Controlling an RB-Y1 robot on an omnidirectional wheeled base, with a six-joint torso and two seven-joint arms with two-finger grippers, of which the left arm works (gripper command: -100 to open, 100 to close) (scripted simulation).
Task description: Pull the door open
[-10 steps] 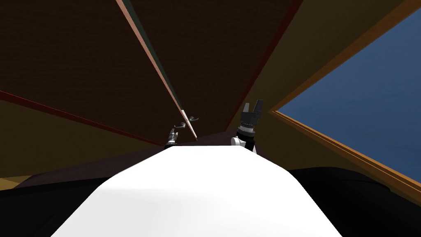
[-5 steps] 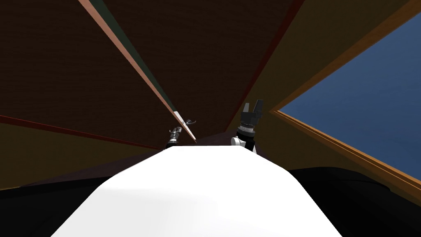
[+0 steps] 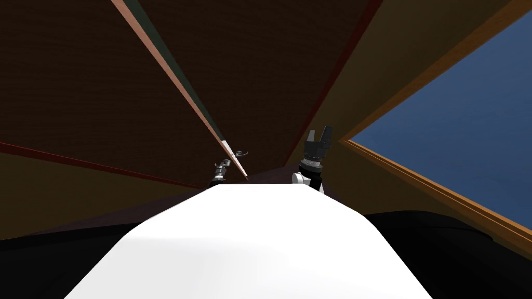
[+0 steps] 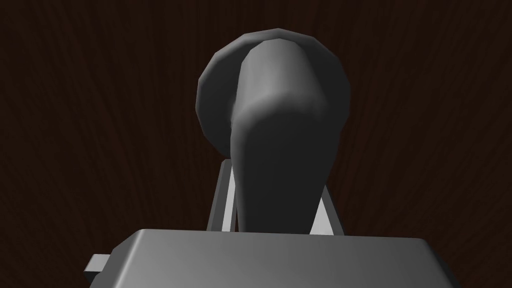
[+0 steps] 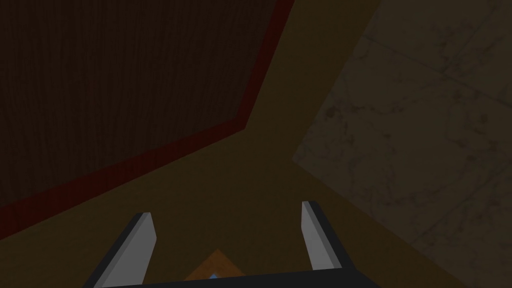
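Gripping the dark grey, rounded lever handle [image 4: 280, 150], my left gripper [image 3: 222, 167] has its two thin light grey fingers [image 4: 223, 200] pressed against the lever's sides, one on each flank. In the left wrist view the lever runs from the gripper's dark body to a round dark grey rose [image 4: 215, 95] set flat on the door face.

The dark brown wooden door [image 3: 170, 67] shows me its free edge in the head view. It is a thin pinkish-brown strip with a dark green line beside it, running from the far left to the near centre. The left gripper sits just left of that edge, at its near end. A second small grey lever [image 3: 240, 153] sticks out on the right side of the same edge.

My right gripper [image 3: 318, 136] is raised to the right of the door edge, well apart from both levers. Its blade-like fingers [image 5: 136, 245] are spread wide with nothing between them. Further right lies a large blue panel in an orange-brown frame [image 3: 457, 130].
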